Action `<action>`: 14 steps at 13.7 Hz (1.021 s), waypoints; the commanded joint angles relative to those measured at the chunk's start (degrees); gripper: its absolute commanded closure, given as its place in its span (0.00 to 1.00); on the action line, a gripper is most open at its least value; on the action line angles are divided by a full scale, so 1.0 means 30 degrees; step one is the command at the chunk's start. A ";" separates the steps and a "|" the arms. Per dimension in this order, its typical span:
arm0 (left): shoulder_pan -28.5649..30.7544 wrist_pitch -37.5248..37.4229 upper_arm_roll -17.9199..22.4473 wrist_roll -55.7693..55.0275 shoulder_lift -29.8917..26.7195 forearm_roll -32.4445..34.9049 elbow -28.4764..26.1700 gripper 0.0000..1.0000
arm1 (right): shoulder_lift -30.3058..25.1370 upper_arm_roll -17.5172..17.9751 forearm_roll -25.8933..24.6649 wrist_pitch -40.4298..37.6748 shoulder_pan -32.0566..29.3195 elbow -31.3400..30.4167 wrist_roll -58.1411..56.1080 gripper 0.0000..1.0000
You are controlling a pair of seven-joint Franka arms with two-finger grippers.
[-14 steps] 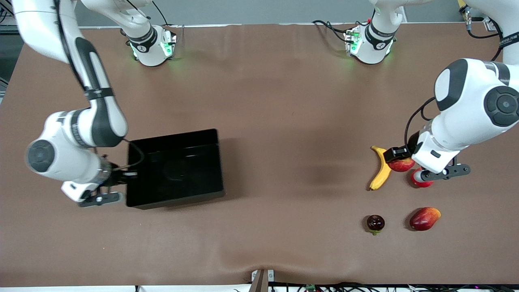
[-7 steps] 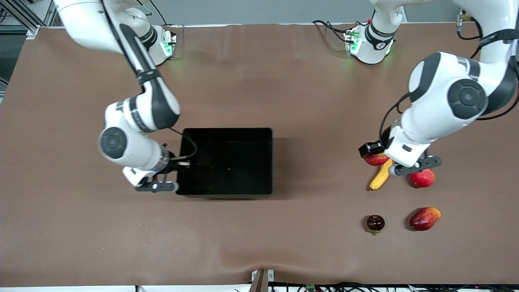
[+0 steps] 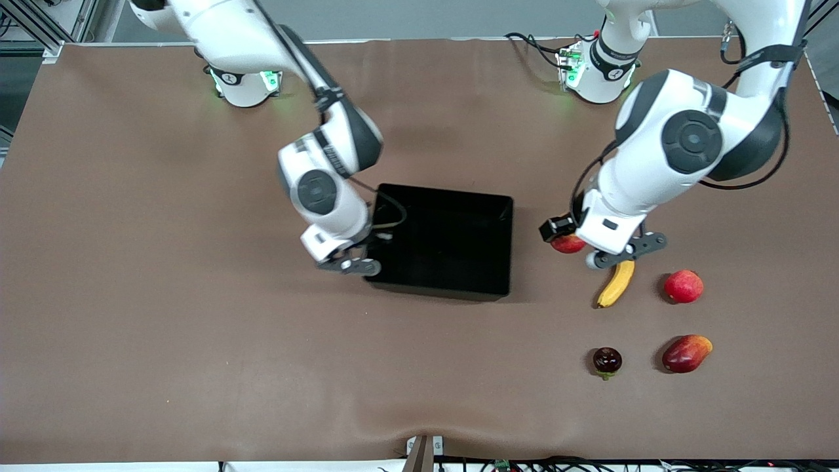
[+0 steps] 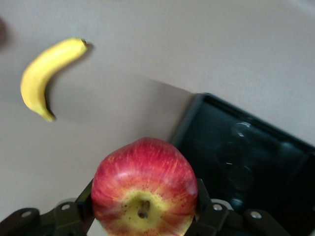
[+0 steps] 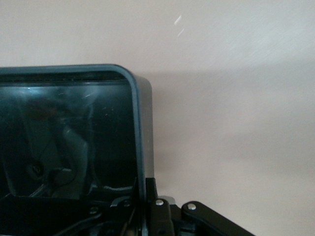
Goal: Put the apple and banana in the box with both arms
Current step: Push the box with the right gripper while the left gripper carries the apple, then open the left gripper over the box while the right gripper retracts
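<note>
My left gripper (image 3: 567, 241) is shut on the apple (image 3: 569, 245) and holds it over the table between the box and the banana. In the left wrist view the apple (image 4: 144, 191) sits between the fingers, stem dimple facing the camera. The yellow banana (image 3: 616, 283) lies on the table beside it and shows in the left wrist view (image 4: 45, 76). The black box (image 3: 452, 244) hangs over mid-table. My right gripper (image 3: 371, 253) is shut on the box wall at the right arm's end; the right wrist view shows that wall (image 5: 140, 128) between the jaws.
A pinkish-red round fruit (image 3: 683, 286) lies beside the banana toward the left arm's end. An oblong red-orange fruit (image 3: 686, 353) and a small dark fruit (image 3: 607, 361) lie nearer the front camera. Brown table mat (image 3: 196, 328) all around.
My right gripper has carried the box above the table toward the left arm's end. My left gripper has carried the apple away from the banana toward the box.
</note>
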 commanded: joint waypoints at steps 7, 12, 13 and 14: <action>-0.1402 0.2254 -0.0093 -0.3664 0.2186 0.0295 -0.2471 1.00 | -0.0263 -0.0275 0.0347 0.0664 0.1436 0.0173 0.0220 0.00; -0.2836 0.4398 -0.0093 -0.6796 0.2214 0.1342 -0.4995 1.00 | -0.3778 -0.0480 0.0230 -0.2584 -0.1312 -0.0060 -0.1438 0.00; -0.3070 0.4924 -0.0093 -0.7644 0.2214 0.2075 -0.5726 1.00 | -0.4249 -0.0480 0.0230 -0.3286 -0.2276 -0.0062 -0.2638 0.00; -0.3275 0.5654 -0.0093 -0.8377 0.2214 0.2749 -0.6400 1.00 | -0.4659 -0.0480 0.0230 -0.3786 -0.3242 -0.0091 -0.3781 0.00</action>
